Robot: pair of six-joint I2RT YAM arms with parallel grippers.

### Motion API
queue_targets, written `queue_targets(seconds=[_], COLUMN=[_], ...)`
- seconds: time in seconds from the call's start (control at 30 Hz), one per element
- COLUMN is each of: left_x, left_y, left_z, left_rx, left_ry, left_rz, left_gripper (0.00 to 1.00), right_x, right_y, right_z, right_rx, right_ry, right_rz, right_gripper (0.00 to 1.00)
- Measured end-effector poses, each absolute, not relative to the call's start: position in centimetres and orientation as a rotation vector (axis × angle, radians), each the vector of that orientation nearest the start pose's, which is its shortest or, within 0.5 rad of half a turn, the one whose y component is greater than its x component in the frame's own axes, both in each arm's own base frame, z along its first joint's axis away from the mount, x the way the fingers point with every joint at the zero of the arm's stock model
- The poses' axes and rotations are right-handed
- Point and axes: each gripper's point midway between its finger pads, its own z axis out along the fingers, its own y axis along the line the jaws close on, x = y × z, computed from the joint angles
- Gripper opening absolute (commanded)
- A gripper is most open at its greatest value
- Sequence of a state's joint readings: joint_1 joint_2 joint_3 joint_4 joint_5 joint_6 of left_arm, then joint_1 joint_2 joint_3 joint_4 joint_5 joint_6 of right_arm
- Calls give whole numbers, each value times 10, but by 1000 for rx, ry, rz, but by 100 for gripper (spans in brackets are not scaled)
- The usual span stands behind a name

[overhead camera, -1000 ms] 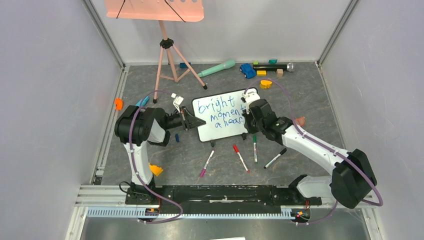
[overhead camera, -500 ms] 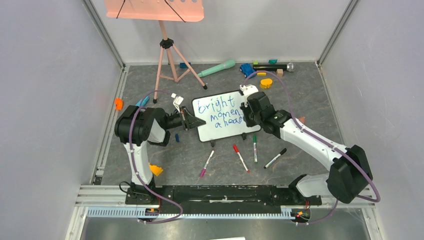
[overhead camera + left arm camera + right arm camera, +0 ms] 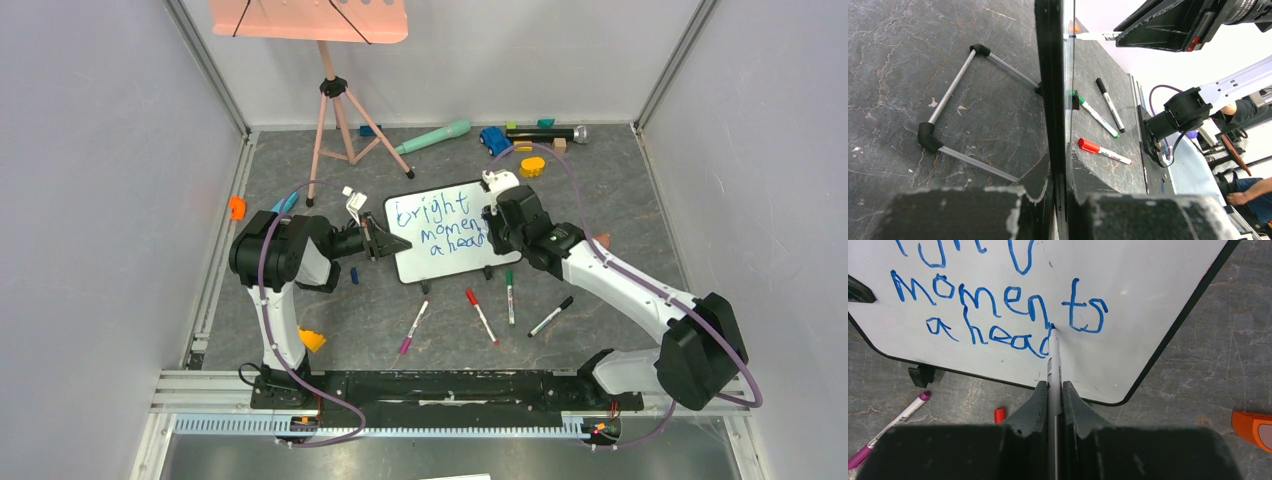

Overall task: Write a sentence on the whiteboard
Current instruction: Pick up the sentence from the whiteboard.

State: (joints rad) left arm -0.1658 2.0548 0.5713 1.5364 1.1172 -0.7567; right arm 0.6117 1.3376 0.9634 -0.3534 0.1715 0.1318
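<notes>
The whiteboard (image 3: 450, 235) stands tilted on its feet mid-table; its face fills the top of the right wrist view (image 3: 1128, 285). The blue sentence (image 3: 998, 310) reads "moments" and "ahea" with a partial last letter, under a cut-off first line. My right gripper (image 3: 497, 222) (image 3: 1053, 390) is shut on a white marker (image 3: 1053, 360), whose tip touches the board at the end of "ahea". My left gripper (image 3: 385, 243) (image 3: 1062, 175) is shut on the whiteboard's left edge (image 3: 1050, 100), seen edge-on.
Loose markers lie in front of the board: purple (image 3: 413, 327), red (image 3: 481, 316), green (image 3: 509, 294), black (image 3: 550, 316). A salmon music stand (image 3: 330, 100) stands at the back left. Toys and a teal microphone (image 3: 432, 136) lie along the back wall. An orange piece (image 3: 1253, 424) lies right.
My right gripper moved up and slightly left along the board's right side with the marker, and is still moving. The left gripper and whiteboard stayed put.
</notes>
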Motion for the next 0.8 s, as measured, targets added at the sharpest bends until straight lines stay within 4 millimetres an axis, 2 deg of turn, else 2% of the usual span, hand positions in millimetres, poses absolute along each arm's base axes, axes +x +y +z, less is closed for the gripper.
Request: queue_targets(seconds=[0.33, 0.8], left_x=[318, 318], left_y=[-226, -226], left_z=[85, 85], left_rx=[503, 504], left_ry=[1705, 1704], left_rz=[-1527, -1527], left_gripper=[2, 2], right_x=[296, 293], right_y=[181, 177], right_z=[120, 126], right_rx=[-458, -445], right_ry=[2284, 2266], right_rz=[195, 208], right_gripper=[0, 0])
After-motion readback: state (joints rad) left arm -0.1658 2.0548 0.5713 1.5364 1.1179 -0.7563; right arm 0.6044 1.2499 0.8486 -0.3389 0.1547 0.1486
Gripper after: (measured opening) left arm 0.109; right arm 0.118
